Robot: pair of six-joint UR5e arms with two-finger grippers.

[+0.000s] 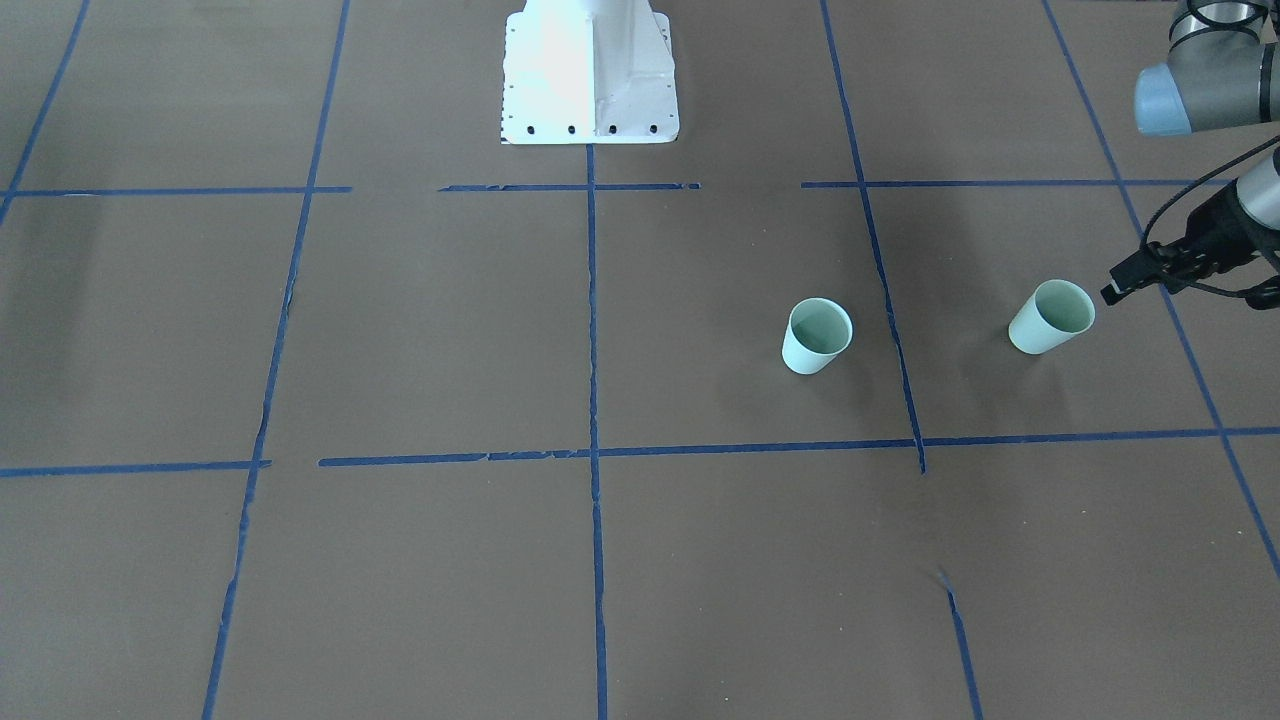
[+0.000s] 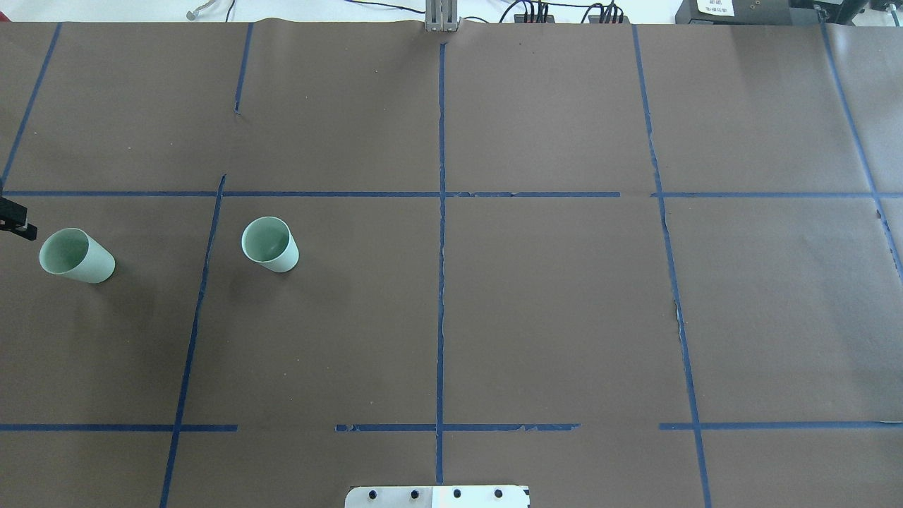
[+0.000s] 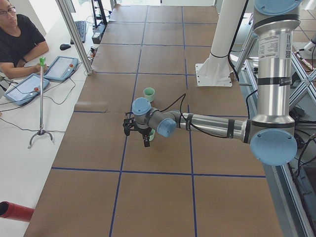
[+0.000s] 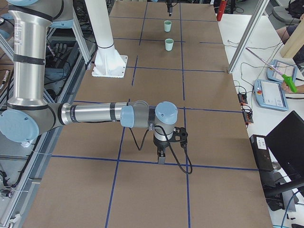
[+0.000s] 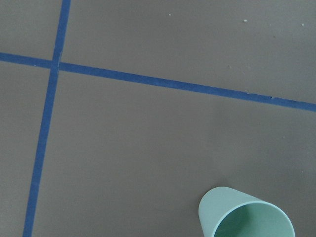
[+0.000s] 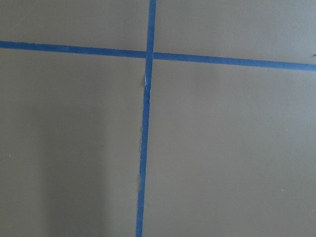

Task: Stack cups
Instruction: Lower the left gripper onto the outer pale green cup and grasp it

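Observation:
Two pale mint-green cups stand upright on the brown table. One cup [image 2: 76, 255] is at the far left of the overhead view, the other cup [image 2: 270, 244] a little to its right. In the front-facing view they are the outer cup [image 1: 1050, 316] and the inner cup [image 1: 816, 335]. My left gripper [image 1: 1112, 292] hangs just beside the outer cup, apart from it, and in the exterior left view [image 3: 137, 137] its fingers look spread and empty. The left wrist view shows that cup's rim [image 5: 247, 213] at the bottom edge. My right gripper [image 4: 161, 159] shows only in the exterior right view, far from the cups; it is open.
Blue tape lines [image 2: 441, 212] divide the brown paper into squares. The white robot base [image 1: 590, 75] stands at the table's robot side. An operator [image 3: 17, 39] sits past the far table edge with tablets, and a thin stand [image 3: 41, 98] is next to them.

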